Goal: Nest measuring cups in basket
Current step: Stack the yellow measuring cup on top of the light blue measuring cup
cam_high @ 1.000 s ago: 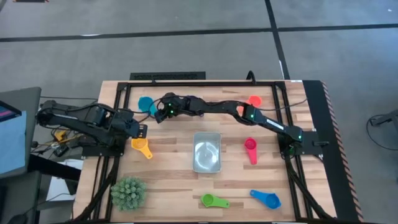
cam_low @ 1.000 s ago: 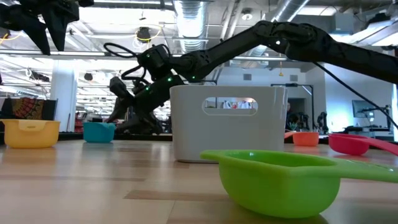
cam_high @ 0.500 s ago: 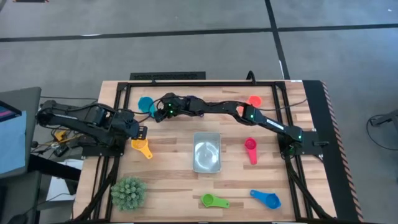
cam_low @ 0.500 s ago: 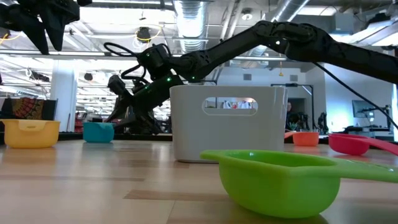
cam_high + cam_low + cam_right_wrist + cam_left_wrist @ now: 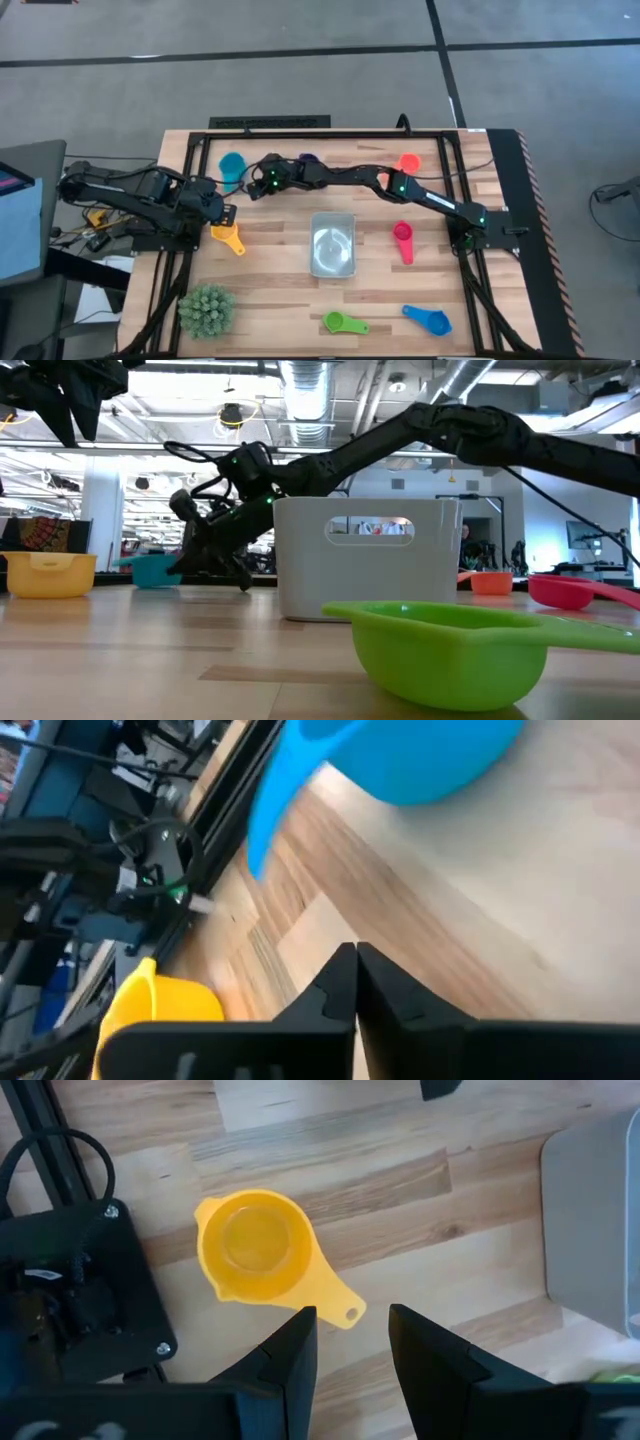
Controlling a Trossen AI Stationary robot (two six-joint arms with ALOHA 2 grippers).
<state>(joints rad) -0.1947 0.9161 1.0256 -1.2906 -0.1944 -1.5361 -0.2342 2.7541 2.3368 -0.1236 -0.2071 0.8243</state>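
Observation:
My right arm reaches across the far side of the table, and its gripper (image 5: pixel 252 189) (image 5: pixel 355 982) is low and shut with nothing between the fingers, just short of the teal measuring cup (image 5: pixel 232 163) (image 5: pixel 400 755). The teal cup's handle (image 5: pixel 268 815) lies apart from the fingertips. Above the yellow cup (image 5: pixel 255 1245) (image 5: pixel 228 237) my left gripper (image 5: pixel 350 1342) hovers open, its fingers either side of the handle without touching it. On the table lie the purple (image 5: pixel 308 158), orange (image 5: pixel 408 162), pink (image 5: pixel 403 240), green (image 5: pixel 345 322) and blue (image 5: pixel 428 319) cups. The pale grey basket (image 5: pixel 333 244) stands mid-table.
A spiky green plant ball (image 5: pixel 207 308) sits at the near left corner. A black frame rail (image 5: pixel 330 133) runs along the far edge and down both sides. The basket's wall (image 5: pixel 365 560) and the green cup (image 5: pixel 445 650) fill the low view's front.
My right gripper has sunk toward the table beside the teal cup and shut. The teal cup has shifted a little toward the far left, and its handle now shows in the low view. The arm's move has uncovered the purple cup.

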